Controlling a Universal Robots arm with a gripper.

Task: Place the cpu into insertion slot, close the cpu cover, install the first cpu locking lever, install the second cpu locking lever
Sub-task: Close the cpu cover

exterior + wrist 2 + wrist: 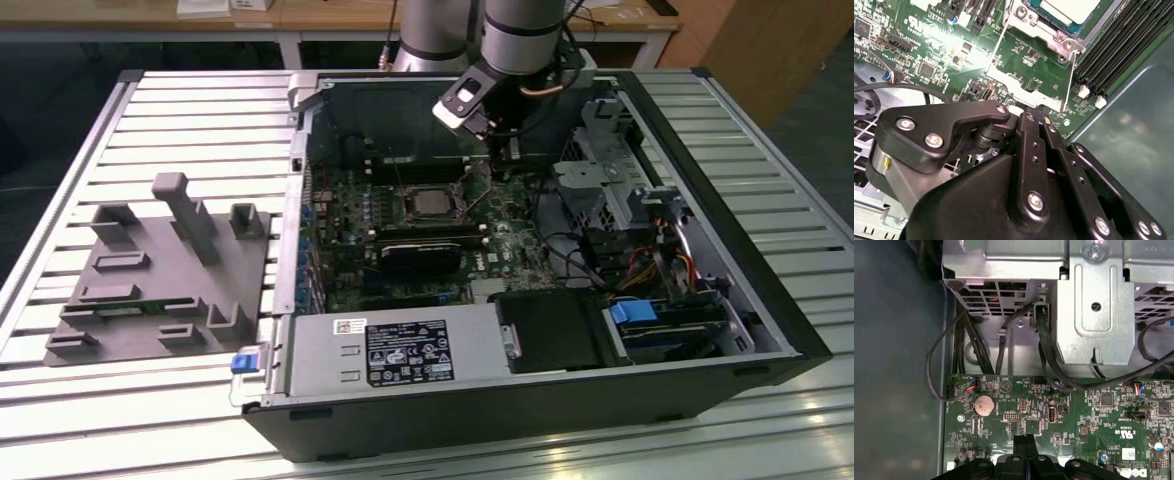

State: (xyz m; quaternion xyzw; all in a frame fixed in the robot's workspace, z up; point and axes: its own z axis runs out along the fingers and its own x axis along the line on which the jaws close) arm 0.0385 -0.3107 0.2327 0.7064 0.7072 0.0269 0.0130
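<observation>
Gripper (1030,114) fingers, which I am holding pressed together on nothing visible, are hovering low beside the insertion slot (1050,35), positioned for its hardware. I am judging the cpu (1070,7) seated inside.

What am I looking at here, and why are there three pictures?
A robot arm reaches into an open computer case lying on a slatted table. One picture comes from a camera standing off the arm. The other two come from cameras riding near its wrist, close above the green motherboard. The black gripper is low over the board, beside the silvery cpu seated there. Its fingers look shut; they pinch nothing. A grey holder block lies at the exterior view's left.
</observation>
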